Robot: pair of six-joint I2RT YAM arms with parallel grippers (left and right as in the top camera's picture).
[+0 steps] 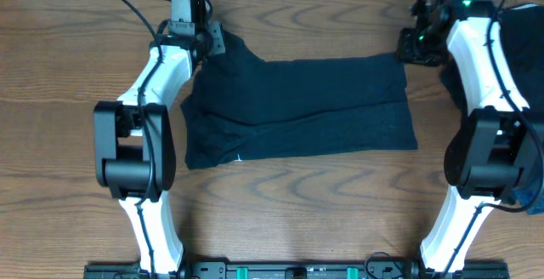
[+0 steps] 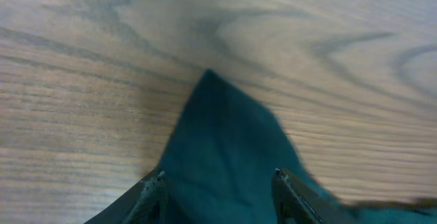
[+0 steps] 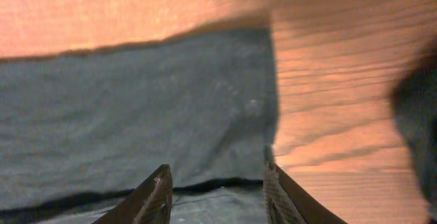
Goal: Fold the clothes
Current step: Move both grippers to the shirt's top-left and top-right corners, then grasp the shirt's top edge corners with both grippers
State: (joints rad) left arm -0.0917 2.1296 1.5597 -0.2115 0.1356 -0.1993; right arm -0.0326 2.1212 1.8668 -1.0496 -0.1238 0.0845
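Navy cloth lies below the empty gap in the left tool [image 2: 217, 179]. Its jaws stand apart, and a pointed sleeve corner [image 2: 218, 121] lies below them on the wood. The cloth isn't pinched, just lying there. The right tool [image 3: 217, 176] is partly open with nothing in it. It hovers over the T-shirt's far-right corner, where the fabric lies flat underneath.

Outward from there, the T-shirt [image 1: 314, 100] lies as a wide band across the middle of the bench [image 1: 297, 219], nearer the far edge, with one tool at each far corner. Its right end is square. Its left end is lumpy, with the sleeve poking toward the far-left corner (there's a small white mark near the shirt's near-left corner, probably the logo). A dark pile [image 1: 525, 58] of other clothes sits at the bench's right edge by the right arm, near the shirt but not touching it.

My read: the next fold takes the far edge over to the near edge, and it isn't started yet. To do it well:
- Take both far corners together, with all layers in the bite and deep enough not to slip.
- Flatten or tuck the sleeve first, or the left end will fold crooked.
- Lift level and keep the cloth lightly taut between the tools, with no sag.
- Lay the far edge on the near edge with corners matched, and let go low.
- Keep the right arm off the pile, since it's easy to snag.
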